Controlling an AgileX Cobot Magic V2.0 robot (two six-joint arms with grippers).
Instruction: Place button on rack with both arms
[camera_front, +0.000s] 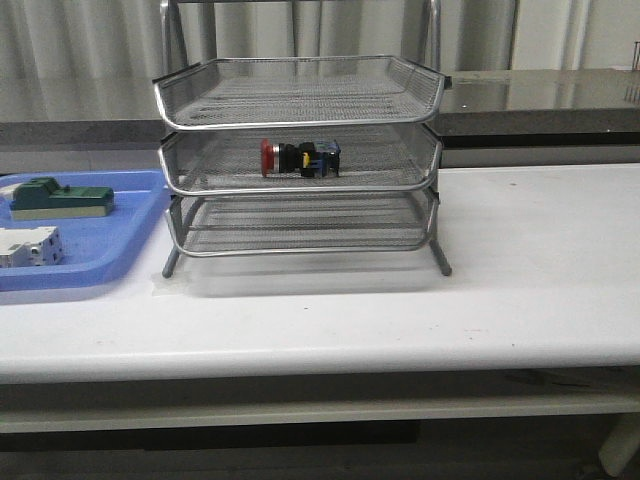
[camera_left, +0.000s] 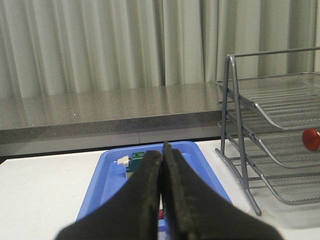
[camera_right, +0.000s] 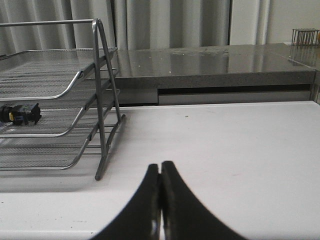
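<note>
The button (camera_front: 299, 158) lies on its side in the middle tier of the silver wire rack (camera_front: 300, 110), red cap to the left. Its red cap shows in the left wrist view (camera_left: 311, 139) and its black-and-blue body in the right wrist view (camera_right: 21, 113). The rack also shows in both wrist views (camera_left: 280, 105) (camera_right: 55, 85). My left gripper (camera_left: 162, 150) is shut and empty, above the blue tray, well left of the rack. My right gripper (camera_right: 160, 167) is shut and empty over the white table, right of the rack. Neither arm shows in the front view.
A flat blue tray (camera_front: 120, 250) sits left of the rack, holding a green-and-beige block (camera_front: 58, 198) and a white breaker-like block (camera_front: 28, 246). The tray (camera_left: 200, 165) and green block (camera_left: 135, 161) show in the left wrist view. A grey counter (camera_front: 540, 95) runs behind the table.
</note>
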